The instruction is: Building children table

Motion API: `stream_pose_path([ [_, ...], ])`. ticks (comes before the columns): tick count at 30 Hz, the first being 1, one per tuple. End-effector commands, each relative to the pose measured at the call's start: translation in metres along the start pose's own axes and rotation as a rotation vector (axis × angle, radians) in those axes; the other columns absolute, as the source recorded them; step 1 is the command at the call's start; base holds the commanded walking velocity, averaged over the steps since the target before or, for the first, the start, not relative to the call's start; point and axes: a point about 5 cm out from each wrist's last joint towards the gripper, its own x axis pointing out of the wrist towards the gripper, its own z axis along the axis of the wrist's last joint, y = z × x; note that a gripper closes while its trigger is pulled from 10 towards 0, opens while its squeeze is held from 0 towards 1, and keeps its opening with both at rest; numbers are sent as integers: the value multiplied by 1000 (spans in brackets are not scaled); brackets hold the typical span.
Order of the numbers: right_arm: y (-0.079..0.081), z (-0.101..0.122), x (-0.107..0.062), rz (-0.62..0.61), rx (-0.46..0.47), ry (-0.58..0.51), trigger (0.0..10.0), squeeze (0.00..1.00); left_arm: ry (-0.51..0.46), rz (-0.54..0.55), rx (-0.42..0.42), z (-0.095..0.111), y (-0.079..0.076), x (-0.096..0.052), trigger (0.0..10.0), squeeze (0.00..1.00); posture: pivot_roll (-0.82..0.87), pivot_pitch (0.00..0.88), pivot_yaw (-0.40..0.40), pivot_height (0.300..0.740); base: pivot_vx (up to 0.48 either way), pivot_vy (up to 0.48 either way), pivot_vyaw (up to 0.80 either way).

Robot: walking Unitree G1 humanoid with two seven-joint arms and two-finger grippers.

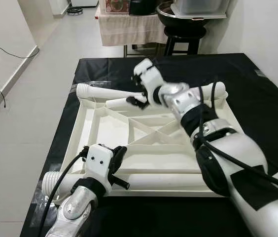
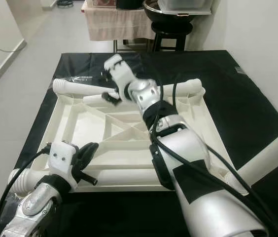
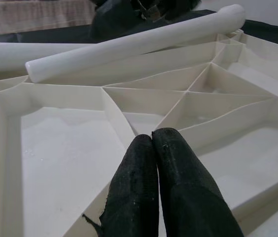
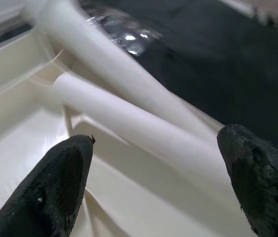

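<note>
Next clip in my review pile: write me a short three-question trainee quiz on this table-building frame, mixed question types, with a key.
1. True or false: the left pincer has its fingers pressed together.
2. The right pincer hovers with open fingers over: A) a white table leg B) the black stool C) the storage box
3. Fill in: the upturned white tabletop lies on a ___ sheet.

Key: 1 true; 2 A; 3 black
</note>
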Motion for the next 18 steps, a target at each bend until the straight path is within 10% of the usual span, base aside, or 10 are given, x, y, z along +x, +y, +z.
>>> stream_pose_path([
  [1,3,-3,2,-14,109,4,10000,0,93,17,-15,-16,1,-5,10000,0,-20,120,-22,740,0,0,0],
  [9,11,20,2,-34,311,-135,10000,0,65,36,-35,-6,-4,-12,10000,0,18,175,-34,740,0,0,0],
  [18,22,31,4,-106,238,-163,10000,0,-33,81,-63,27,-5,-19,10000,0,66,262,-51,740,0,0,0],
])
